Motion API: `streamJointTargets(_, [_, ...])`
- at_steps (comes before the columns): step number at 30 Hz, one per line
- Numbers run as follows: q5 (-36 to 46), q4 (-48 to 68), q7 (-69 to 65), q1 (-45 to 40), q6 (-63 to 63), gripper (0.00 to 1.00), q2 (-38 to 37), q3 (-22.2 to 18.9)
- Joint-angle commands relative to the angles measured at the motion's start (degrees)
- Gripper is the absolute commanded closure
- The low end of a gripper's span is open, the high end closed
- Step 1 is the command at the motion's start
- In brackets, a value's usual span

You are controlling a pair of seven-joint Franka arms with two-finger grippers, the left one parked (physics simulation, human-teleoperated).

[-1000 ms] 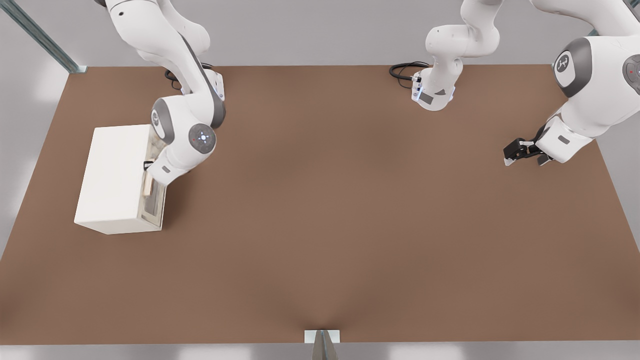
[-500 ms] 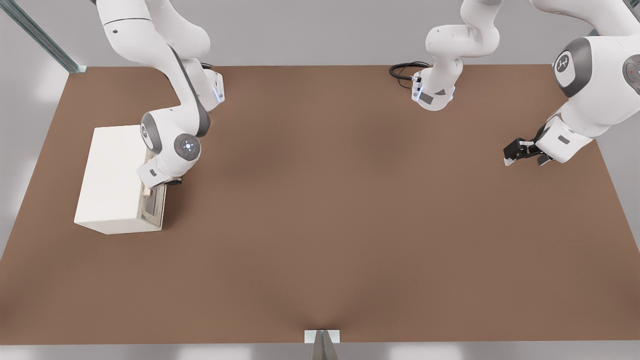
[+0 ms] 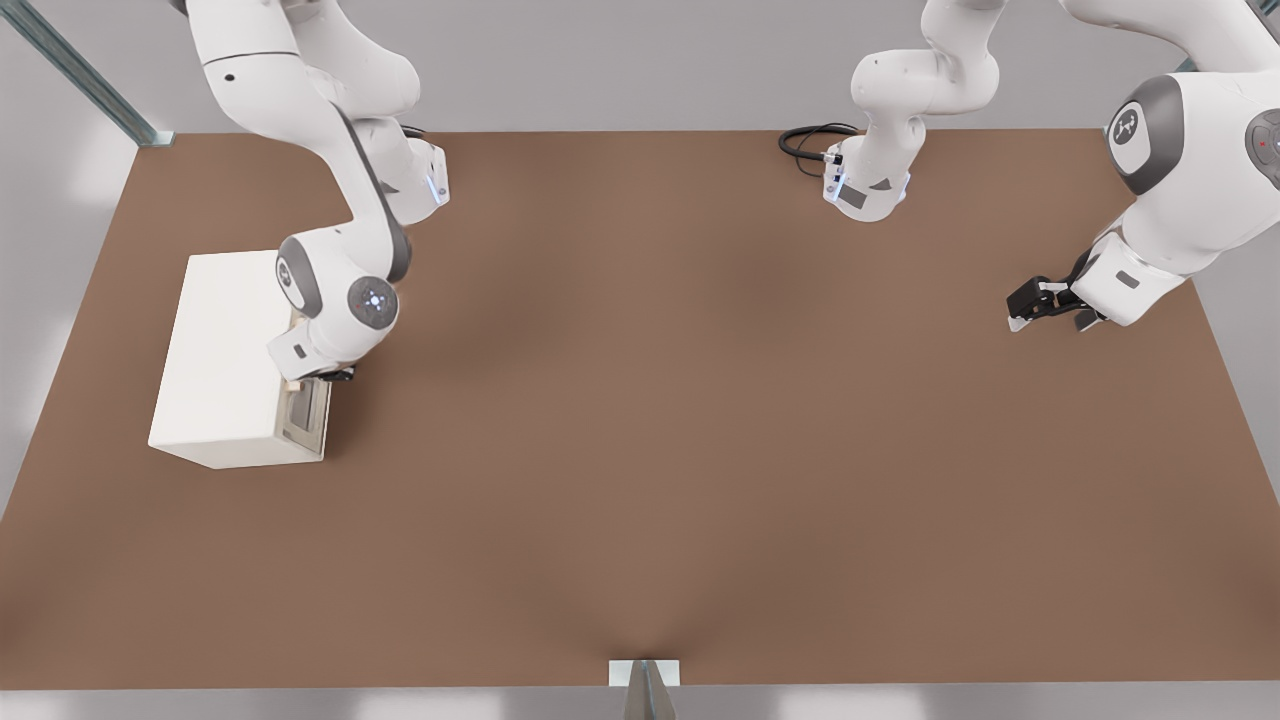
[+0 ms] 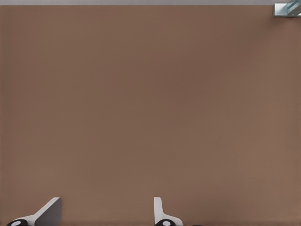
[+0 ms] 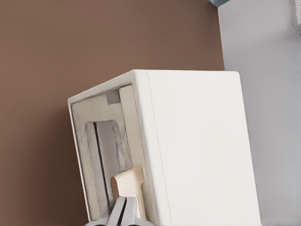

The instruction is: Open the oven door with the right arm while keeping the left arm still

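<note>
The tool (image 5: 123, 212) is pinching narrowly at the tan handle (image 5: 128, 184) just ahead; the hinged, stiff oven door (image 5: 101, 160) is likely swinging only from there.

A bare brown desk (image 4: 150, 103) fills nearly the whole left wrist view, its surface flat and evenly lit. Two pale grey fingertips (image 4: 47, 213) of the parked arm's tool (image 4: 106, 214) rise from the lower edge, set well apart above the desk. A thin grey strip runs along the top, and a pale metal bracket (image 4: 287, 8) sits at the far corner.
</note>
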Motion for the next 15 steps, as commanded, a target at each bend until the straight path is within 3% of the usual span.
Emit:
streamJointTargets(1, [-0.73, -0.02, 2.23, -0.06, 0.31, 1.00, 0.19, 0.00])
streamJointTargets(15, [-1.87, 0.07, 2.23, -1.03, 0.66, 1.00, 1.16, 0.00])
